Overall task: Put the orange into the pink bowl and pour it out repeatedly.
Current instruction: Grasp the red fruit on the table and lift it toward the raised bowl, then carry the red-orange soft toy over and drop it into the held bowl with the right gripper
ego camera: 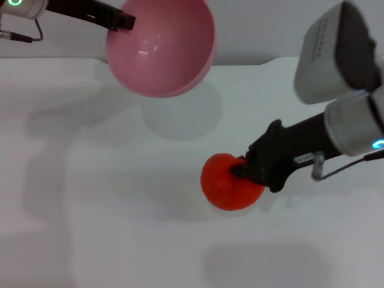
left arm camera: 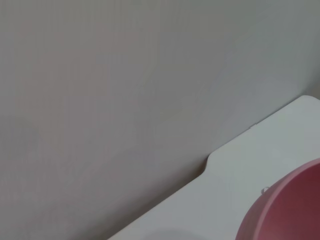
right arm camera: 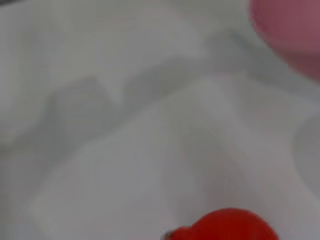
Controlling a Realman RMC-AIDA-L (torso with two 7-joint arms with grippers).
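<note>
Right hand point(ego camera: 243, 170) clamps orange point(ego camera: 227, 183) above worktop point(ego camera: 108, 210), left hand point(ego camera: 123, 22) grips tilted empty pink bowl point(ego camera: 162, 48); next: level bowl, lift orange in.

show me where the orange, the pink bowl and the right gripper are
orange point(ego camera: 225, 186): head view, its front skin.
pink bowl point(ego camera: 165, 48): head view, its inner wall.
right gripper point(ego camera: 241, 170): head view, fingertips at the orange.

The pink bowl point(ego camera: 161, 51) looks like smooth, glossy plastic with a bright highlight inside, the orange point(ego camera: 227, 183) has a faintly sheened skin, the bench point(ego camera: 90, 210) is smooth matt white, and the right gripper point(ego camera: 242, 169) is matt black.
</note>
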